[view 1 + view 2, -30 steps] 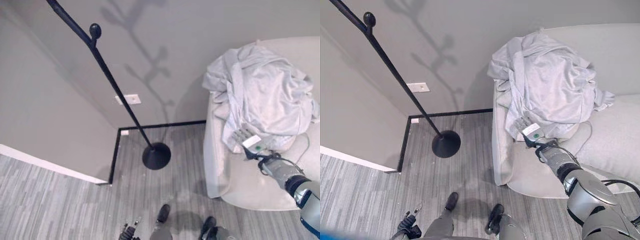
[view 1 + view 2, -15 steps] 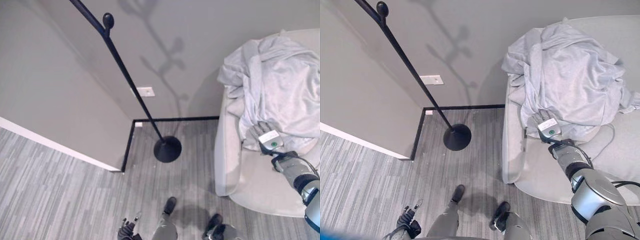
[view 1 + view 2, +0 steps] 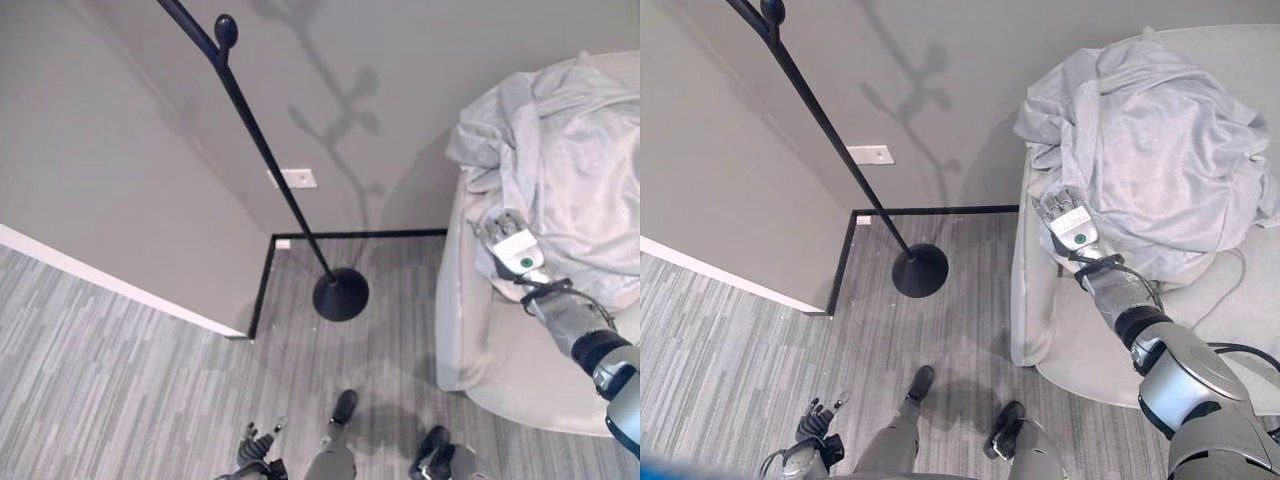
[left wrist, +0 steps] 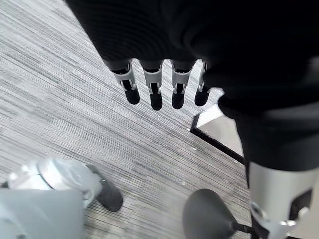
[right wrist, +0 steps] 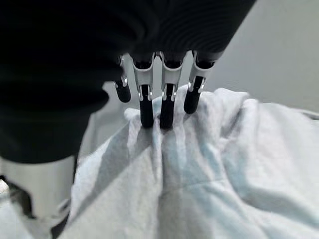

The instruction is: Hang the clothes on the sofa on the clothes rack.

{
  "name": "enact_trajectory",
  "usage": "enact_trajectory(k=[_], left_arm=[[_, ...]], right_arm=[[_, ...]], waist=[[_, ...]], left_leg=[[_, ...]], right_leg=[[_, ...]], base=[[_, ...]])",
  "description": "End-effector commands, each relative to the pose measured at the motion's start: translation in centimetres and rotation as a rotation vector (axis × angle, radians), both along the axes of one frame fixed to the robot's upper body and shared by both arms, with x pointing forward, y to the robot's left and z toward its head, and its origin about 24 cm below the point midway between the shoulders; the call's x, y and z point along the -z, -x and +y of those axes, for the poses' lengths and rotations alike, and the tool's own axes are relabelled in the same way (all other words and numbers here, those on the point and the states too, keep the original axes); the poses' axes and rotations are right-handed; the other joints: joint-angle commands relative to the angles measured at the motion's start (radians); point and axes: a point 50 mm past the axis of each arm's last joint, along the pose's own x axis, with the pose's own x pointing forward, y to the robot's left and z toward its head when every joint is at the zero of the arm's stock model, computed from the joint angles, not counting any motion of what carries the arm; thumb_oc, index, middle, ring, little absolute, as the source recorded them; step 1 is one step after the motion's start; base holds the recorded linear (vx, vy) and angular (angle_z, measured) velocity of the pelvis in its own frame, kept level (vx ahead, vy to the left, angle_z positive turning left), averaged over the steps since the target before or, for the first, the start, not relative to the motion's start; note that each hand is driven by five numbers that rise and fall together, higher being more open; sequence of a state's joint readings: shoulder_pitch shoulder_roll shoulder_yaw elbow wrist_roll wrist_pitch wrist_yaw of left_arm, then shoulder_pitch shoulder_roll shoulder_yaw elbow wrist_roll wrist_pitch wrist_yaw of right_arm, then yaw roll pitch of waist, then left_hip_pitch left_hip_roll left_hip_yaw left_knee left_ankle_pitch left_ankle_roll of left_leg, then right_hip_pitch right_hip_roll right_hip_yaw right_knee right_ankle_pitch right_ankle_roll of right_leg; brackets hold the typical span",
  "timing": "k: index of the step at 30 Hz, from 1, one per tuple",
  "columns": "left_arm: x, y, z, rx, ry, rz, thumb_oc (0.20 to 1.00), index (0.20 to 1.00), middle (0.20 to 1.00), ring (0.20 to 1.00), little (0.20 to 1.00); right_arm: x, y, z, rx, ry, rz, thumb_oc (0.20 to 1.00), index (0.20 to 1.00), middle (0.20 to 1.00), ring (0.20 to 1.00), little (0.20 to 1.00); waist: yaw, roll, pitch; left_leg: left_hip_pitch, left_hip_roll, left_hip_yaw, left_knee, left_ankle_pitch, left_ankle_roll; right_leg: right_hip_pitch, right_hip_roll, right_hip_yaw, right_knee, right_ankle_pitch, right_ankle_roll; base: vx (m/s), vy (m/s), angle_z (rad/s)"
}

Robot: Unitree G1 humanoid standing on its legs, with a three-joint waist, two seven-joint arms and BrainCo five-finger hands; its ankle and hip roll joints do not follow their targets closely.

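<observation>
Right hand [image 3: 1068, 215], fingers straight, tips touching grey garment [image 3: 1170, 140] on sofa [image 3: 1080, 330]

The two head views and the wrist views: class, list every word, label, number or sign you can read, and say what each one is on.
No readable text anywhere.
White tag with a green dot on the back of the right hand, at the grey clothes on the sofa: no print can be read.
White wall plate behind the clothes rack: blank.
Left hand, over the floor: no marking.

Grey walls [image 3: 120, 160], striped grey floor [image 3: 130, 390], wall plate, perhaps socket [image 3: 298, 178].
</observation>
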State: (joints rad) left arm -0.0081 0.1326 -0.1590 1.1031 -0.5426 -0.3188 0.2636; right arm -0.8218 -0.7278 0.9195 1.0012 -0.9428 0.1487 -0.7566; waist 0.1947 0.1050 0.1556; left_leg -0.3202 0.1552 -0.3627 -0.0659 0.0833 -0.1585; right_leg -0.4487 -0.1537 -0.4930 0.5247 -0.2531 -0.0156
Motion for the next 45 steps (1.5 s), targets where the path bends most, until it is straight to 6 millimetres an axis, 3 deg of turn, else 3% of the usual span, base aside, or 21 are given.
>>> enact_trajectory(k=[1,8,15,16,17,24,31,36,38,39,42,45], left_arm=[[-2.0,-3.3,2.6,0.038,-0.118,-0.096,1.0,1.0,1.0,1.0,1.0],[-1.9,-3.0,2.9,0.025,-0.111,-0.098,1.0,1.0,1.0,1.0,1.0],[-2.6,-3.6,3.1,0.057,-0.161,-0.136,1.0,1.0,1.0,1.0,1.0],[-2.7,-3.8,3.1,0.06,-0.169,-0.143,1.0,1.0,1.0,1.0,1.0],[-2.9,-3.9,3.1,0.062,-0.176,-0.15,1.0,1.0,1.0,1.0,1.0],[-3.3,-4.4,3.0,0.085,-0.235,-0.159,1.0,1.0,1.0,1.0,1.0],[-3.1,-4.6,3.0,0.135,-0.304,-0.118,1.0,1.0,1.0,1.0,1.0],[-3.1,-4.7,3.1,0.155,-0.339,-0.102,1.0,1.0,1.0,1.0,1.0],[-2.8,-4.2,3.8,0.153,-0.369,-0.053,1.0,1.0,1.0,1.0,1.0],[-2.7,-4.0,3.9,0.15,-0.373,-0.041,1.0,1.0,1.0,1.0,1.0],[-2.7,-3.8,4.1,0.147,-0.38,-0.035,1.0,1.0,1.0,1.0,1.0],[-2.6,-3.5,4.2,0.149,-0.379,-0.027,1.0,1.0,1.0,1.0,1.0]], right_arm=[[-3.5,-1.3,-1.1,0.07,0.087,-0.097,1.0,1.0,1.0,1.0,1.0],[-2.1,-0.3,-3.9,0.185,0.175,0.009,1.0,1.0,1.0,1.0,1.0],[-3.8,0.5,-6.9,0.298,0.25,-0.026,1.0,1.0,1.0,1.0,1.0],[-3.9,0.5,-7.1,0.314,0.255,-0.031,0.718,0.718,0.718,0.718,0.718],[-4.0,0.6,-7.3,0.332,0.269,-0.03,0.2,0.2,0.2,0.2,0.2],[-5.3,1.2,-9.0,0.471,0.27,-0.117,0.2,0.2,0.2,0.2,0.2],[-3.3,1.3,-7.9,0.47,0.129,-0.146,0.2,0.2,0.2,0.2,0.2],[-2.4,1.6,-7.5,0.454,0.06,-0.174,0.2,0.2,0.2,0.2,0.2],[-1.4,1.3,-6.1,0.407,-0.04,-0.188,0.2,0.2,0.2,0.2,0.2],[-1.3,1.2,-5.7,0.391,-0.062,-0.195,0.2,0.2,0.2,0.2,0.2],[-2.0,0.6,-4.4,0.331,-0.153,-0.255,0.2,0.2,0.2,0.2,0.2],[-4.6,-0.2,-2.9,0.24,-0.294,-0.377,0.2,0.2,0.2,0.2,0.2]], waist=[[0.012,-0.049,0.067],[0.036,-0.042,0.079],[0.061,-0.035,0.088],[0.064,-0.033,0.088],[0.067,-0.032,0.09],[0.08,-0.019,0.098],[0.061,-0.021,0.109],[0.045,-0.035,0.112],[0.015,-0.062,0.102],[0.005,-0.07,0.097],[-0.026,-0.092,0.087],[-0.053,-0.111,0.072]], left_leg=[[0.135,-0.007,0.06,-0.021,-0.016,0.0],[0.092,-0.015,0.04,-0.021,0.0,-0.009],[0.025,-0.031,0.021,-0.021,0.023,-0.014],[0.019,-0.033,0.02,-0.021,0.025,-0.013],[0.011,-0.035,0.019,-0.021,0.027,-0.013],[-0.001,-0.051,0.018,-0.021,0.035,-0.009],[0.042,-0.052,0.031,-0.021,0.02,-0.002],[0.073,-0.049,0.05,-0.021,0.004,0.003],[0.101,-0.052,0.078,-0.021,-0.001,0.016],[0.115,-0.051,0.086,-0.021,-0.009,0.02],[0.156,-0.053,0.115,-0.021,-0.033,0.034],[0.188,-0.057,0.141,-0.021,-0.051,0.048]], right_leg=[[0.063,-0.028,0.198,-0.171,0.141,0.139],[0.016,-0.033,0.192,-0.136,0.123,0.13],[-0.061,-0.039,0.197,-0.104,0.111,0.121],[-0.07,-0.04,0.199,-0.101,0.111,0.12],[-0.08,-0.041,0.201,-0.098,0.112,0.12],[-0.099,-0.049,0.204,-0.082,0.118,0.117],[-0.039,-0.052,0.204,-0.104,0.138,0.127],[0.005,-0.05,0.213,-0.14,0.159,0.137],[0.04,-0.048,0.233,-0.212,0.232,0.147],[0.052,-0.048,0.24,-0.225,0.241,0.151],[0.088,-0.048,0.263,-0.26,0.262,0.162],[0.119,-0.045,0.289,-0.304,0.287,0.17]], base=[[0.07,-0.059,0.04],[-0.01,-0.022,0.05],[-0.02,-0.018,0.16],[0.0,0.0,0.0],[0.0,0.0,0.0],[-0.02,0.006,0.12],[-0.02,0.024,0.07],[-0.01,0.047,-0.07],[-0.09,0.164,-0.26],[-0.08,0.156,-0.37],[0.0,0.096,-0.34],[-0.01,0.104,-0.41]])
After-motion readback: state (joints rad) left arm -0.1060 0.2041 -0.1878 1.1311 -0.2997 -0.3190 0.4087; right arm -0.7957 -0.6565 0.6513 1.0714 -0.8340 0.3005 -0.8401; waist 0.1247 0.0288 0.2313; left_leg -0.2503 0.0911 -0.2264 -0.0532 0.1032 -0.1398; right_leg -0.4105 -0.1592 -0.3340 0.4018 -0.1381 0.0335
